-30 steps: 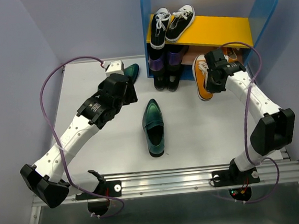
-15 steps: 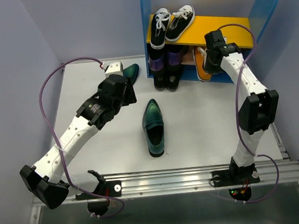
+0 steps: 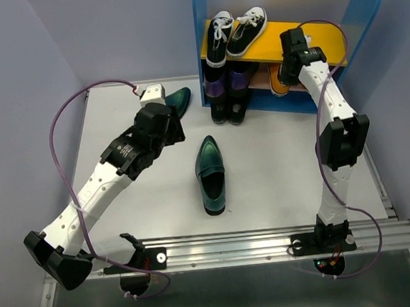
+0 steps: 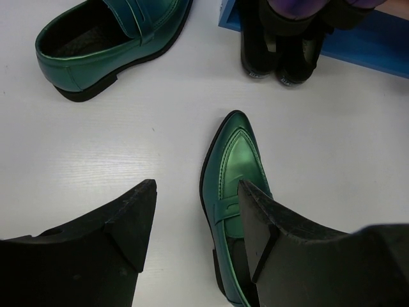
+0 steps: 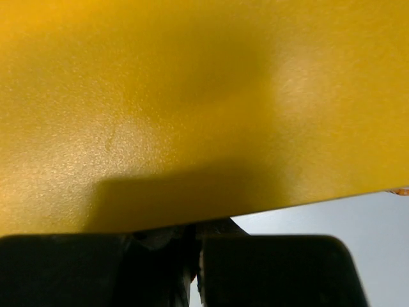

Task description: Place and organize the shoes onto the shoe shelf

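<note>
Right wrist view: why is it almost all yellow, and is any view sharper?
Right wrist view: the yellow upper board fills the frame, soft, with a shadow band low down. Left wrist view: sharp, with glare on the green loafer.

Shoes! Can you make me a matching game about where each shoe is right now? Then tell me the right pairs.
Shoes:
1. black sneakers
2. orange sneaker
3. purple shoes
4. middle green loafer

Places:
A. under the yellow board, on the right
B. on the table, in front of the shelf
C. on top of the yellow board
D. under the yellow board, on the left

Pairs: 1-C, 2-A, 3-D, 4-B
</note>
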You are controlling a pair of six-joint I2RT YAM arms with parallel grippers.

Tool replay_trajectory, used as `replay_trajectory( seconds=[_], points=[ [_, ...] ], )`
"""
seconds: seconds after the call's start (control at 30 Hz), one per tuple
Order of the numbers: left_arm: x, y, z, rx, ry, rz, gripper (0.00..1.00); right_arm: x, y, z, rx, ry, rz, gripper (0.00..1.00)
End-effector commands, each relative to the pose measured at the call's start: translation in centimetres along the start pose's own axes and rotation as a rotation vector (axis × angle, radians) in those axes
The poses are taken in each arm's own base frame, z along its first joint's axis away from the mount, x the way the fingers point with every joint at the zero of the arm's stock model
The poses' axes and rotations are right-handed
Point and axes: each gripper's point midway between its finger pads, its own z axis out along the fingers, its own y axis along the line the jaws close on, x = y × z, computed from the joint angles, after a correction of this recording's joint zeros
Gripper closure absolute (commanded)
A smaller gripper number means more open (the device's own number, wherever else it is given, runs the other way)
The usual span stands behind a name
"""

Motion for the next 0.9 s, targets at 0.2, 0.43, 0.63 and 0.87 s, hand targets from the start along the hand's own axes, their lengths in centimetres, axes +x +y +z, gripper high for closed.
replay_trajectory(
  seconds=[0.2,0.43,0.63,0.87],
  points=[
    [-0.6,0.6,-0.6,-0.010,-0.029,-0.016,0.35,-5.7,-2.0,-1.3,0.061,-0.182,0.125,0.99],
    [-0.5,0.9,-0.8,-0.018,-0.030,-0.020,0.35,-5.9,-2.3,0.2,0.085,-0.187,0.147,0.99],
    [-0.6,1.0,-0.9,-0.023,-0.031,-0.024,0.35,-5.5,-2.1,1.2,0.092,-0.184,0.161,0.99],
    [-0.5,1.0,-0.9,-0.023,-0.028,-0.026,0.35,-4.7,-1.9,1.9,0.091,-0.172,0.168,0.89]
  ],
)
